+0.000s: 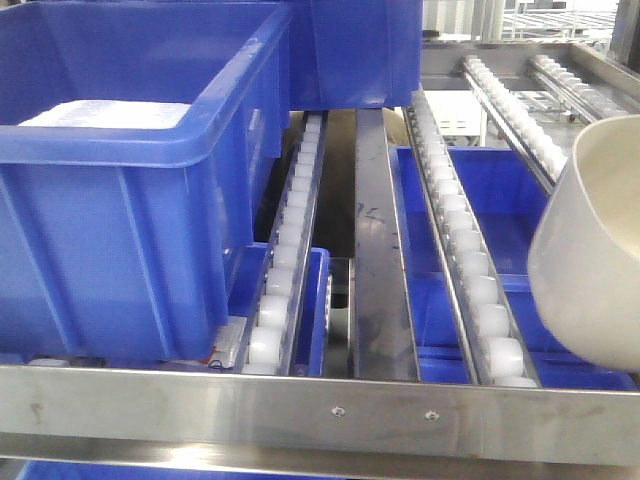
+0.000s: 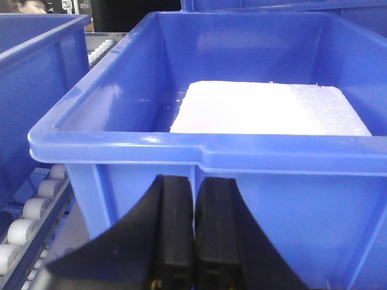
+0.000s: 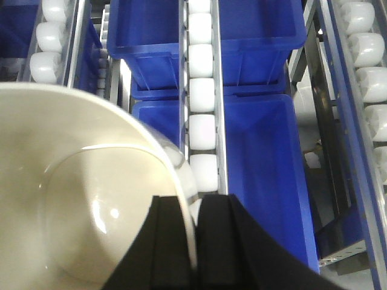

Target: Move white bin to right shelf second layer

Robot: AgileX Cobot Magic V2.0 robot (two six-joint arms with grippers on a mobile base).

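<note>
The white bin (image 1: 590, 250) hangs tilted at the right edge of the front view, above the roller lanes of the right shelf second layer (image 1: 470, 270). In the right wrist view the bin (image 3: 78, 211) fills the lower left, and my right gripper (image 3: 192, 205) is shut on its rim, one finger inside the wall and one outside. My left gripper (image 2: 195, 184) is shut with nothing between its fingers, just in front of a large blue crate (image 2: 242, 151). Neither gripper shows in the front view.
A big blue crate (image 1: 130, 180) holding a white foam block (image 1: 105, 115) stands on the left lanes, with another blue crate (image 1: 355, 50) behind it. More blue crates (image 3: 266, 151) lie on the level below. A riveted steel front rail (image 1: 320, 412) runs across the near edge.
</note>
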